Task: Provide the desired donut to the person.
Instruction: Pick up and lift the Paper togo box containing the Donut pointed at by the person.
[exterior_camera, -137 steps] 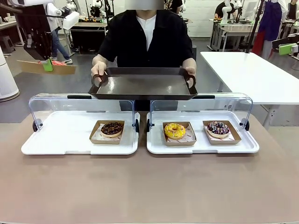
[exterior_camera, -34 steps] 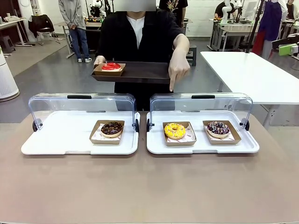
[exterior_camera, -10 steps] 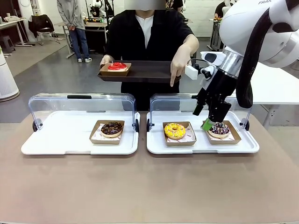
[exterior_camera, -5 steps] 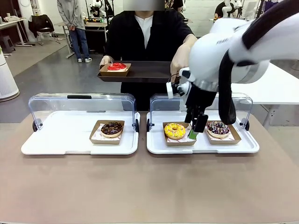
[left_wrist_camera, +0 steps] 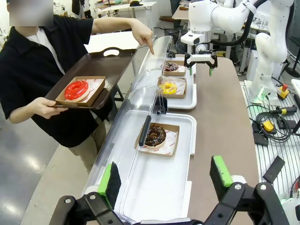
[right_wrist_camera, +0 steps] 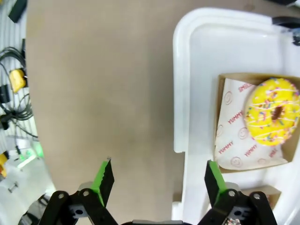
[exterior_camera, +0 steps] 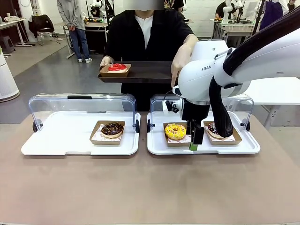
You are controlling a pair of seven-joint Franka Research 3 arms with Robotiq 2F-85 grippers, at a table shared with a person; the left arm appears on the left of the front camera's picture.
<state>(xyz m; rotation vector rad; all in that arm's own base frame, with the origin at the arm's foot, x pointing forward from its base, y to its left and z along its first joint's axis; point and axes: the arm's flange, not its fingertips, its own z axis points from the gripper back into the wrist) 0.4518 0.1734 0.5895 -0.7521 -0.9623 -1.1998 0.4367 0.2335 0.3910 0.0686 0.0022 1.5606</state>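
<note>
Right end effector [exterior_camera: 193, 140] — jaws spread — beside the yellow donut [exterior_camera: 175, 131]; person's forefinger [left_wrist_camera: 150, 44] straight down.

The right fingers [exterior_camera: 198, 136] hang beside the yellow donut [exterior_camera: 175, 131]; the person [exterior_camera: 145, 42] points down.

You can read "FRAN" on the right arm [exterior_camera: 209, 68], and "YUMMY" and "SMIL" on the paper [right_wrist_camera: 233, 140] under the yellow donut [right_wrist_camera: 274, 117].
</note>
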